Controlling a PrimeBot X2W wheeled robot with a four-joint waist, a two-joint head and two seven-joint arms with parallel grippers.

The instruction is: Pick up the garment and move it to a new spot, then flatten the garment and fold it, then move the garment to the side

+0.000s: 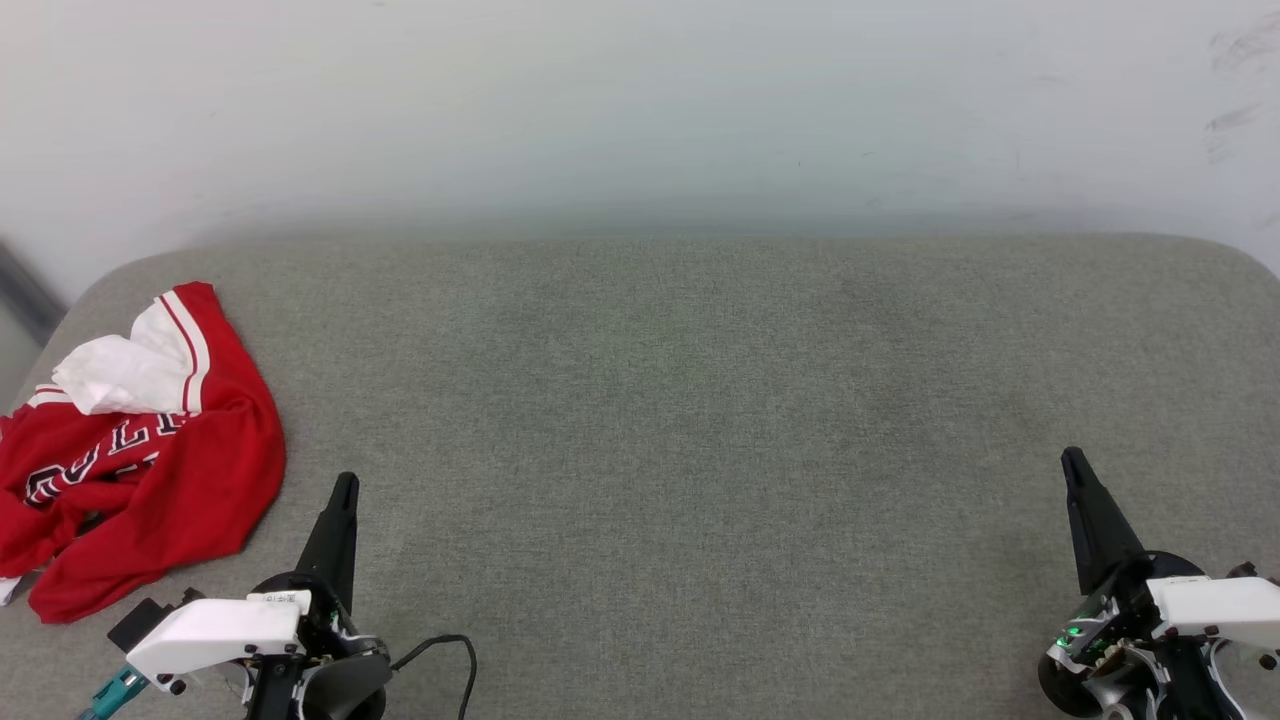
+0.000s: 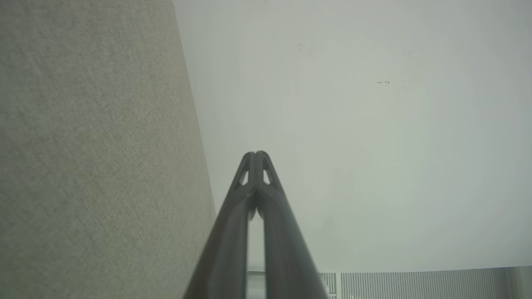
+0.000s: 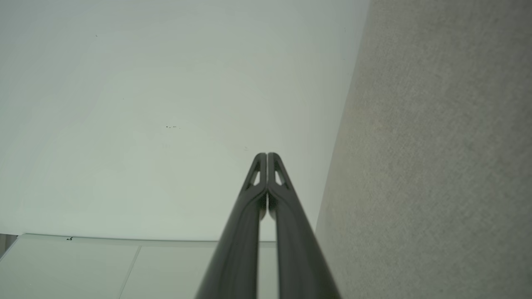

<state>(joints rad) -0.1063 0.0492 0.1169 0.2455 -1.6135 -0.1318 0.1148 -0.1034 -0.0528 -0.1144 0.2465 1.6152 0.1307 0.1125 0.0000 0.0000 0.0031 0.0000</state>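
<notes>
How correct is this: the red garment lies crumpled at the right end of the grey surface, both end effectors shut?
One error: the head view shows the garment crumpled at the left end of the grey surface. The left end effector and the right end effector are indeed shut.

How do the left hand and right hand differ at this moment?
Left hand sits close beside the crumpled garment; right hand is far across from it. Left hand has a black cable looping by its base; right hand shows a green light at its base. Both are shut, empty, fingers leaning inward.
</notes>
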